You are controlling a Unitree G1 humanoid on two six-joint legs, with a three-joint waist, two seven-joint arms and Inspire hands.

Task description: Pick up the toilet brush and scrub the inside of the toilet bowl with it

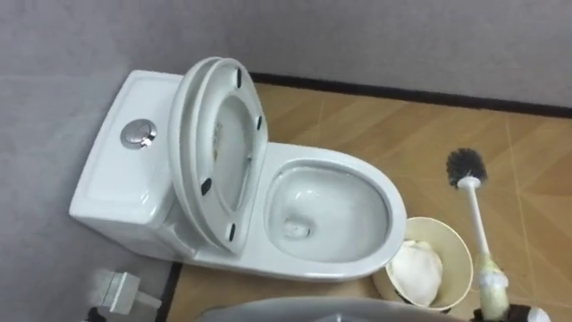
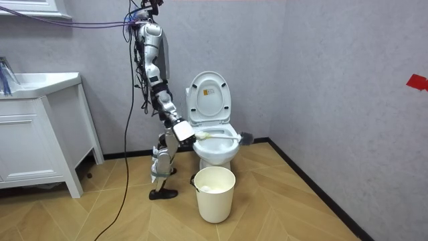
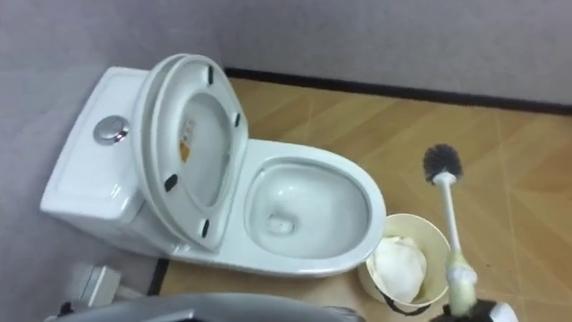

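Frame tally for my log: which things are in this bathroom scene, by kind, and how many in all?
Toilet: 1
Toilet brush: 1
Waste bin: 1
Sink cabinet: 1
Total: 4

2 head cams look down, close, at toilet (image 1: 335, 157); room cam farther, shares it.

A cream waste bin (image 1: 456, 250) stands on the wooden floor (image 1: 393, 134), below and just left of the fingers of the right hand (image 2: 182, 131). Crumpled white stuff (image 1: 417, 271), perhaps paper, lies inside it. Far to the fingers' left is a small white fitting (image 1: 116, 289). A white vanity cabinet (image 2: 27, 144) stands well behind them, against the grey wall (image 2: 334, 67).
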